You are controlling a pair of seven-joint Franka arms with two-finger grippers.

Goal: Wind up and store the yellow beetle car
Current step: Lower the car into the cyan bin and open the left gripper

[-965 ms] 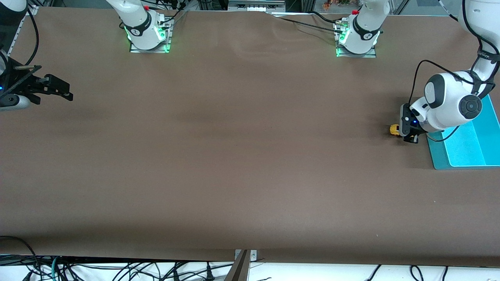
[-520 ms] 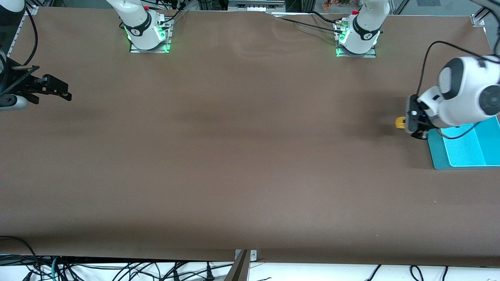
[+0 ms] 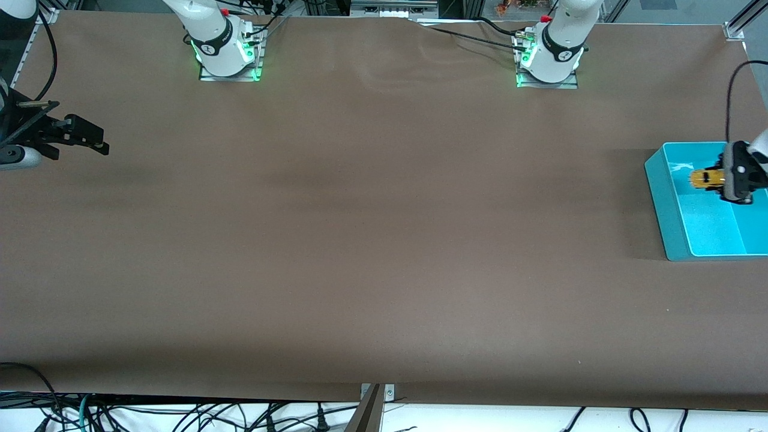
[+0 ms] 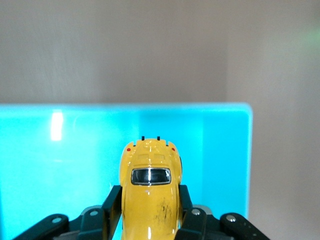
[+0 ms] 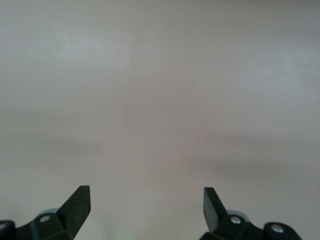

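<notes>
Over at the left arm's end of the surface [image 3: 384, 240] we've got the teal bin [image 3: 660, 198], and that's where this step ends, so we just need to finish the drop cleanly. The left hand [image 3: 723, 179] is up over the bin, closed snugly on the car [image 3: 707, 178], which hangs in the air above the bin's floor, not touching anything we can see. From the left wrist view the car [image 4: 150, 200] is pinched by its sides between the two fingers [image 4: 114, 205], with its free end sticking out over the teal.

How we'd do it well: get lower before letting go. A wound-up car with free wheels will probably bounce or scoot if it falls from height, so we'd bring it down close to the floor, keep it away from the bin's walls, and open gently. We'd also aim for the middle of the bin, not right by the rim.

The right hand [image 3: 84, 135] just waits over the right arm's end of the surface, its fingers [image 5: 77, 202] spread wide with nothing between them. No need to involve it.
</notes>
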